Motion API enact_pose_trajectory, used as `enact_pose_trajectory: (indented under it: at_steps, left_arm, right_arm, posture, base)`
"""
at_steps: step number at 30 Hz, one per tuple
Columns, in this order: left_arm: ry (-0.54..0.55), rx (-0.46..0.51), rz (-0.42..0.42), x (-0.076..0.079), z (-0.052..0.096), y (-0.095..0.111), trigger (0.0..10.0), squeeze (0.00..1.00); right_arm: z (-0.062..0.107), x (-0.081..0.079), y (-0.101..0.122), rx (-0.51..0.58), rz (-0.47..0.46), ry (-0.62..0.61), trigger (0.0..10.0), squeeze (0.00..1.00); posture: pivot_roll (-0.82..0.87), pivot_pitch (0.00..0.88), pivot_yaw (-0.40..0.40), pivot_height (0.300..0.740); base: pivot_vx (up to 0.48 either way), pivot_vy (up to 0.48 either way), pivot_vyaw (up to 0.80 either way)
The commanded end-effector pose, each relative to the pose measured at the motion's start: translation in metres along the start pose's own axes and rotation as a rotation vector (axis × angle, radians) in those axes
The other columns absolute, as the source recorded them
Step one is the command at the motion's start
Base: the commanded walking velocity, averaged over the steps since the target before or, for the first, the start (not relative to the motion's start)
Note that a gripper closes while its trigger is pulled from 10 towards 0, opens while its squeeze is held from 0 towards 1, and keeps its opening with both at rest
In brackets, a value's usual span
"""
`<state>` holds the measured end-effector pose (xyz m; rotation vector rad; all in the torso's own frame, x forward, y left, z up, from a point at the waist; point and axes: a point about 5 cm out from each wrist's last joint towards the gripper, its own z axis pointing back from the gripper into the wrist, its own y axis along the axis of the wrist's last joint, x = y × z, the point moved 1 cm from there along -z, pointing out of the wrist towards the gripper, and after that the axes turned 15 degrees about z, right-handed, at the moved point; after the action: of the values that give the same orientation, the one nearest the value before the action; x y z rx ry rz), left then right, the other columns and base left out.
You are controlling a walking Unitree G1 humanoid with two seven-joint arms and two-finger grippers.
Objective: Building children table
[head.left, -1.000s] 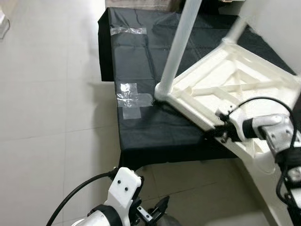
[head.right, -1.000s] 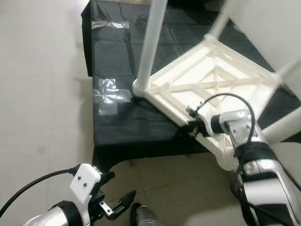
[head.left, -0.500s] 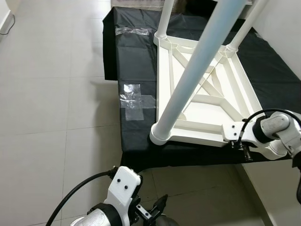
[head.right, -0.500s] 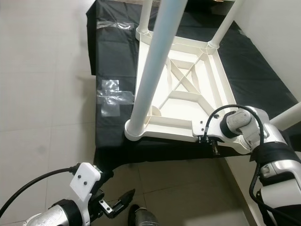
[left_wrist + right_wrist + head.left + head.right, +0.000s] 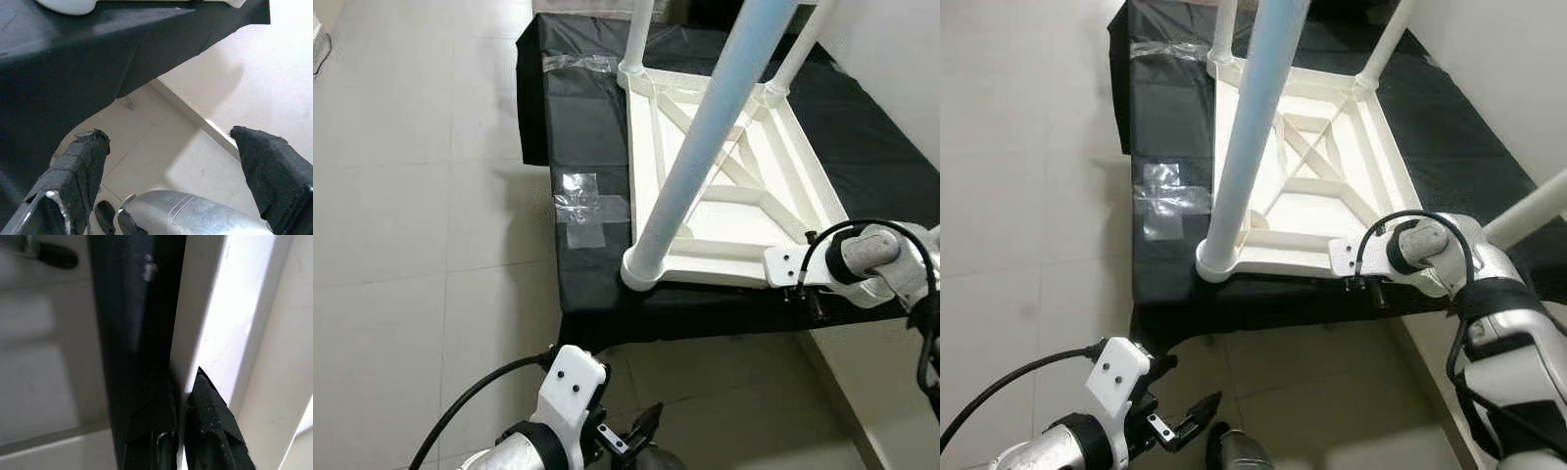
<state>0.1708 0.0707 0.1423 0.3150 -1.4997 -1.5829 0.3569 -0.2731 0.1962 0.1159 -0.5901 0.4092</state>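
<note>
In the left eye view the white children's table (image 5: pixel 724 186) lies upside down on a low counter (image 5: pixel 587 147) draped in black cloth, its ribbed underside facing up. Legs are already fitted: one (image 5: pixel 705 147) rises from the near left corner toward the camera, and two more stand at the far corners. The build looks nearly done; what seems left is checking the near right corner and turning the table upright. The right hand (image 5: pixel 800 290) sits at the table's near edge, beside that corner. The left hand (image 5: pixel 631 441) hangs low over the tiled floor (image 5: pixel 411 196), idle. Clear tape (image 5: pixel 582 206) patches the cloth just left of the table.

The right eye view gives the same layout. A fourth leg (image 5: pixel 1533 211) slants up at the right, behind the right arm, so all four appear to be in place, though its socket is hidden. The right hand (image 5: pixel 1363 282) meets the table's near rim.

In the left wrist view the left hand (image 5: pixel 176 176) has its fingers spread wide apart, holding nothing, with the draped edge of the counter (image 5: pixel 73 63) ahead.

In the right wrist view the right hand (image 5: pixel 183 431) has its two fingers drawn tight together, pinching a thin white rim of the table (image 5: pixel 234 333) against the black cloth.
</note>
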Motion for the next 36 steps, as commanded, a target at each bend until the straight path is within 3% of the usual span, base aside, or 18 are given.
enact_pose_trajectory:
  at_steps: [1,4,5,9,10,11,12,13,18,19,20,21,29,33,36]
  left_arm:
    - [-0.006,-0.018,0.025,0.001,-0.001,-0.006,10.0,0.00]
    - [-0.006,-0.018,0.027,0.001,-0.001,-0.006,10.0,0.00]
    - [-0.006,-0.018,0.028,0.001,-0.002,-0.006,10.0,0.00]
    - [-0.006,-0.018,0.028,0.001,-0.002,-0.006,10.0,0.00]
    - [-0.006,-0.016,0.028,0.001,-0.002,-0.006,10.0,0.00]
    - [-0.006,-0.016,0.028,0.001,-0.002,-0.006,10.0,0.00]
    - [-0.006,-0.016,0.028,0.001,-0.002,-0.006,10.0,0.00]
    - [-0.006,-0.016,0.028,0.001,-0.002,-0.006,10.0,0.00]
    - [-0.006,-0.017,0.028,0.001,-0.002,-0.007,10.0,0.00]
    - [-0.006,-0.017,0.028,0.001,-0.002,-0.007,10.0,0.00]
    - [-0.006,-0.017,0.028,0.001,-0.002,-0.007,10.0,0.00]
    - [-0.005,-0.017,0.028,0.001,-0.002,-0.007,10.0,0.00]
    - [-0.004,-0.019,0.026,-0.001,-0.005,-0.008,10.0,0.00]
    - [-0.003,-0.017,0.019,-0.005,-0.010,-0.009,10.0,0.00]
    - [-0.003,-0.017,0.019,-0.005,-0.010,-0.009,10.0,0.00]
  right_arm:
    - [0.003,0.000,-0.013,-0.116,0.021,-0.046,0.0,0.00]
    - [0.009,-0.001,-0.022,-0.189,0.025,-0.034,0.0,0.00]
    - [0.011,-0.001,-0.027,-0.224,0.026,-0.035,1.6,0.00]
    - [0.013,-0.001,-0.029,-0.244,0.027,-0.037,1.6,0.00]
    - [0.011,0.001,-0.030,-0.247,0.023,-0.050,10.0,0.00]
    - [0.011,0.001,-0.030,-0.247,0.023,-0.050,10.0,0.00]
    - [0.010,0.002,-0.029,-0.240,0.018,-0.052,10.0,0.57]
    - [0.008,0.003,-0.025,-0.202,0.011,-0.052,10.0,1.00]
    - [0.006,0.008,-0.014,-0.109,0.003,-0.080,10.0,1.00]
    - [0.008,0.011,-0.015,-0.108,0.004,-0.091,10.0,0.71]
    - [0.008,0.011,-0.015,-0.108,0.004,-0.091,10.0,0.71]
    - [0.012,0.012,-0.016,-0.105,-0.002,-0.091,10.0,0.00]
    - [0.041,0.009,-0.020,0.038,-0.120,-0.001,10.0,0.00]
    - [0.064,0.009,-0.023,0.194,-0.265,-0.060,10.0,0.00]
    - [0.064,0.009,-0.023,0.194,-0.265,-0.060,10.0,0.00]
  posture:
    - [0.06,0.257,-0.154,0.740]
    - [0.06,0.255,-0.155,0.740]
    - [0.06,0.255,-0.155,0.740]
    - [0.06,0.255,-0.155,0.740]
    - [0.06,0.253,-0.156,0.740]
    - [0.06,0.253,-0.156,0.740]
    - [0.06,0.253,-0.156,0.740]
    - [0.06,0.253,-0.156,0.740]
    - [0.07,0.246,-0.156,0.740]
    - [0.07,0.246,-0.156,0.740]
    - [0.07,0.246,-0.156,0.740]
    - [0.07,0.240,-0.156,0.740]
    - [0.07,0.210,-0.153,0.740]
    - [0.07,0.182,-0.145,0.740]
    - [0.07,0.182,-0.145,0.740]
  base:
    - [0.000,0.000,0.00]
    - [0.000,0.000,0.00]
    - [0.000,0.000,0.00]
    - [0.000,0.000,0.00]
    - [0.000,0.000,0.00]
    - [0.000,0.000,0.00]
    - [0.000,0.000,0.00]
    - [0.000,0.000,0.00]
    - [0.000,0.000,0.00]
    - [0.000,0.000,0.00]
    - [0.000,0.000,0.00]
    - [0.000,0.000,0.00]
    - [0.000,0.000,0.00]
    - [0.000,0.000,0.00]
    - [0.000,0.000,0.00]
